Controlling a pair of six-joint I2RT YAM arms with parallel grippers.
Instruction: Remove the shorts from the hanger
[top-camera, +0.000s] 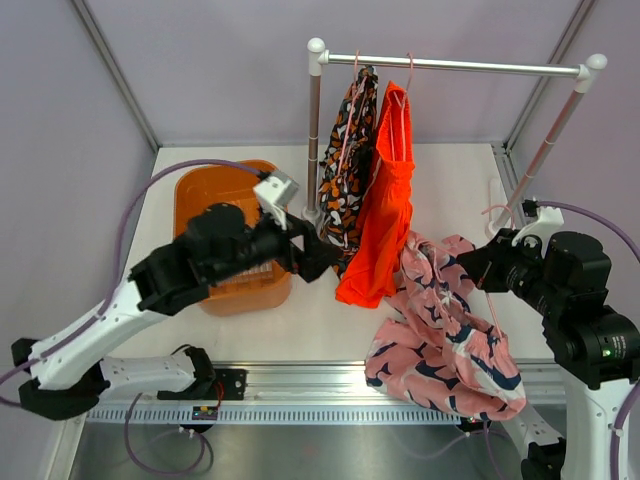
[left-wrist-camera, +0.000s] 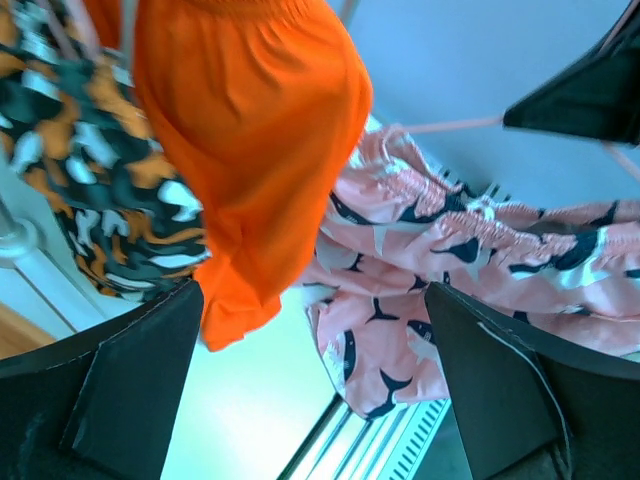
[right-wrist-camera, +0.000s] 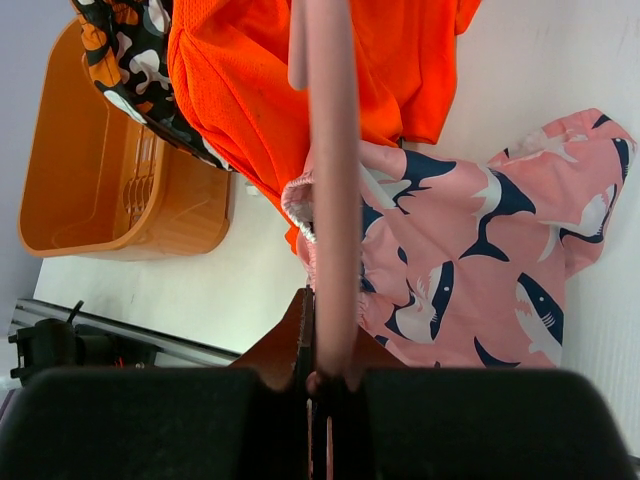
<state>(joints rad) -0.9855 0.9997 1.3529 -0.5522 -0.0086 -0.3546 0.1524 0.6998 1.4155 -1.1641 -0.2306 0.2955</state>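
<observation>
The pink shorts (top-camera: 445, 335) with navy and white shapes hang above the table at the front right, also in the left wrist view (left-wrist-camera: 400, 330) and the right wrist view (right-wrist-camera: 480, 260). My right gripper (top-camera: 478, 268) (right-wrist-camera: 325, 375) is shut on a pink hanger (right-wrist-camera: 332, 200), whose far end lies against their waistband. The orange shorts (top-camera: 385, 210) (left-wrist-camera: 250, 130) and the black patterned shorts (top-camera: 345, 170) (left-wrist-camera: 90, 190) hang from the rail. My left gripper (top-camera: 325, 258) (left-wrist-camera: 315, 400) is open and empty, just left of the orange shorts' lower hem.
A white rack stands at the back, with a rail (top-camera: 470, 66), a left post (top-camera: 314, 130) and a slanted right post (top-camera: 550, 140). An orange basket (top-camera: 230, 290) (right-wrist-camera: 100, 200) sits on the table under my left arm.
</observation>
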